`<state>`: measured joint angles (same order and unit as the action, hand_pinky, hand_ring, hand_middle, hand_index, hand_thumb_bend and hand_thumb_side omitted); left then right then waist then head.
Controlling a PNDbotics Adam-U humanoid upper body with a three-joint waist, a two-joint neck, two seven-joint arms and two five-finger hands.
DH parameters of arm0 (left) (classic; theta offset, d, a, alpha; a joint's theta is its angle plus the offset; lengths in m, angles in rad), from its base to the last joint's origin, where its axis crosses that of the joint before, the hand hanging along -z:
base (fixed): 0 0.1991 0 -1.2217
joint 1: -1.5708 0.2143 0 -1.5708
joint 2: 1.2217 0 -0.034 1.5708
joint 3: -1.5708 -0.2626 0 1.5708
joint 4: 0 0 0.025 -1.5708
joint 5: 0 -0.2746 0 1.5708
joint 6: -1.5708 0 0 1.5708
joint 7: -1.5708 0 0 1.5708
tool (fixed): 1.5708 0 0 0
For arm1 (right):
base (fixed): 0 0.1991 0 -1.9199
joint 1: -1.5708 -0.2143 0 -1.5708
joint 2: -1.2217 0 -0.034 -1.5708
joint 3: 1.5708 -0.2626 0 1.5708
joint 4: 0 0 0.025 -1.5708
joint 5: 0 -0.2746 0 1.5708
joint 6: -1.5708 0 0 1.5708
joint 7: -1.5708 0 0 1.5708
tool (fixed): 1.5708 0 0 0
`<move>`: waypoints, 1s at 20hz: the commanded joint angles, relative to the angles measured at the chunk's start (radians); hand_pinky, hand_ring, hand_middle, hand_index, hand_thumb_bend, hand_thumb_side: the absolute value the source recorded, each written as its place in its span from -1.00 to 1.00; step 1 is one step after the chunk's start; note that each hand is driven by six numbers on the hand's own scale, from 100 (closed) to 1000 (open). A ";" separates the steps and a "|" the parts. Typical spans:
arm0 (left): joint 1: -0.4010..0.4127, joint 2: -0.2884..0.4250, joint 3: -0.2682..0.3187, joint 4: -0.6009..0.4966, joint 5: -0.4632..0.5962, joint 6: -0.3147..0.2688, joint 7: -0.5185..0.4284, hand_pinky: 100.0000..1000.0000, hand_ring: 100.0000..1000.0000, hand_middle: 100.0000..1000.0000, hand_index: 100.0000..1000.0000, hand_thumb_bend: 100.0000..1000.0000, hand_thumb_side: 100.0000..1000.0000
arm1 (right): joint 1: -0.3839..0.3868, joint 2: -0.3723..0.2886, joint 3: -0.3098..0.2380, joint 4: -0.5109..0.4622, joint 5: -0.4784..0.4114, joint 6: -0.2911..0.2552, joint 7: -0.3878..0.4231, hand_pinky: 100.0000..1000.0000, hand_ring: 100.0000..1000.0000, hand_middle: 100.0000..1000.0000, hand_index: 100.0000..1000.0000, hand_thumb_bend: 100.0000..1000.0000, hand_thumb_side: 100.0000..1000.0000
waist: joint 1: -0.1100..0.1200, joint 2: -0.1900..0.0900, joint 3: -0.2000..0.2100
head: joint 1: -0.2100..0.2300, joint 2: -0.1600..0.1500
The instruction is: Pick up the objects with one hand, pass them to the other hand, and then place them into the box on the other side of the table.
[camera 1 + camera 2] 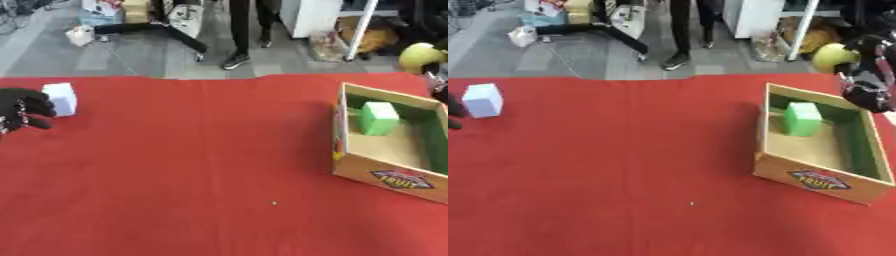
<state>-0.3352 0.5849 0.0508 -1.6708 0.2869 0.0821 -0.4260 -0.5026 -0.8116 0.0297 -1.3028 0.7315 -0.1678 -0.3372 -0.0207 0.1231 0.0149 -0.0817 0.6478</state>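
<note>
Red cloth point(201, 165) covers the table. At the left edge of the frame, the left hand point(22, 112) has its black fingers curled, right beside a white block point(61, 98); I cannot tell if they touch. At the upper right, the right hand point(866, 75) holds a round yellow thing point(833, 57) over the cardboard box point(820, 177). A green block point(802, 119) stands inside the box.

— What lay on the red cloth?

— A white block point(483, 100) stood upright near my left edge. On my right sat the cardboard box point(820, 178), open-topped, green inside, a fruit label on its front.

— Anything in it?

— A green block point(802, 119), upright against the far wall.
</note>
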 commanded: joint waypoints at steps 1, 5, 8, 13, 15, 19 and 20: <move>0.011 -0.010 0.039 -0.056 -0.001 0.002 0.014 0.36 0.40 0.25 0.47 -0.09 0.46 | -0.039 -0.047 -0.023 0.120 -0.017 -0.060 0.003 0.13 -0.52 -0.63 -0.50 -1.00 -1.00 | -0.008 -0.018 0.004 | -0.021 -0.007; 0.036 -0.048 0.059 -0.096 -0.011 0.005 0.023 0.36 0.40 0.25 0.47 -0.10 0.45 | -0.069 -0.034 -0.017 0.237 -0.011 -0.117 0.026 0.16 -0.50 -0.61 -0.39 -1.00 -1.00 | -0.010 -0.020 0.013 | -0.049 -0.001; 0.050 -0.070 0.069 -0.113 -0.016 0.012 0.027 0.36 0.40 0.25 0.47 -0.10 0.44 | -0.089 -0.022 -0.015 0.316 0.014 -0.149 0.045 0.18 -0.46 -0.57 -0.22 -1.00 -1.00 | -0.012 -0.022 0.018 | -0.065 0.003; 0.062 -0.092 0.081 -0.127 -0.017 0.021 0.035 0.36 0.40 0.25 0.47 -0.10 0.44 | -0.106 -0.008 -0.011 0.424 0.061 -0.188 0.116 0.25 -0.28 -0.35 0.33 -0.65 -0.96 | -0.014 -0.025 0.023 | -0.086 0.010; 0.065 -0.096 0.084 -0.130 -0.017 0.023 0.037 0.36 0.40 0.25 0.47 -0.10 0.44 | -0.106 -0.006 -0.015 0.444 0.072 -0.196 0.145 0.27 -0.23 -0.28 0.48 -0.48 -0.72 | -0.015 -0.026 0.024 | -0.088 0.011; 0.070 -0.098 0.087 -0.131 -0.019 0.026 0.038 0.36 0.40 0.25 0.47 -0.10 0.45 | -0.099 -0.012 -0.021 0.446 0.092 -0.199 0.192 0.30 -0.16 -0.19 0.71 -0.21 -0.30 | -0.015 -0.027 0.023 | -0.089 0.014; 0.070 -0.098 0.087 -0.132 -0.020 0.026 0.037 0.36 0.40 0.25 0.47 -0.10 0.45 | -0.096 -0.014 -0.024 0.440 0.092 -0.198 0.197 0.30 -0.16 -0.19 0.74 -0.18 -0.27 | -0.015 -0.027 0.022 | -0.088 0.015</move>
<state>-0.2567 0.4718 0.1233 -1.7829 0.2690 0.1067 -0.3897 -0.5881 -0.7884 0.0200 -0.8515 0.8161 -0.3648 -0.1523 -0.0220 0.1231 0.0378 -0.1683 0.6587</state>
